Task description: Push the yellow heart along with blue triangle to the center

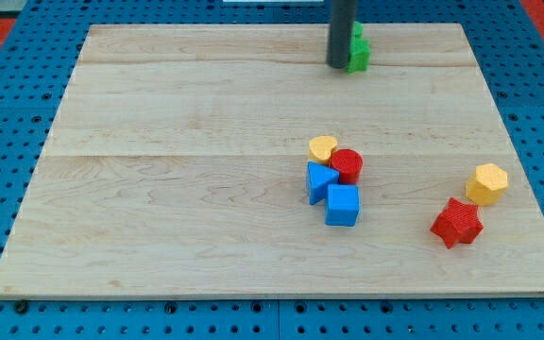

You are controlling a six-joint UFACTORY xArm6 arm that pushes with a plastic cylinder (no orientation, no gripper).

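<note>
You see my tip (337,65) (a bare rod, no claw whose state could be told) at the desk's (178,189) top edge beside a green block (358,52), well apart from the yellow heart (323,147) touching the blue triangle (320,179) right of centre.

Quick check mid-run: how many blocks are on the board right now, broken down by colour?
Yellow: 2, the yellow heart and a yellow hexagon block
Blue: 2, the blue triangle and a blue cube
Red: 2, a red round block and a red star block
Green: 2, a green block beside my tip and another just behind it
Total: 8
</note>
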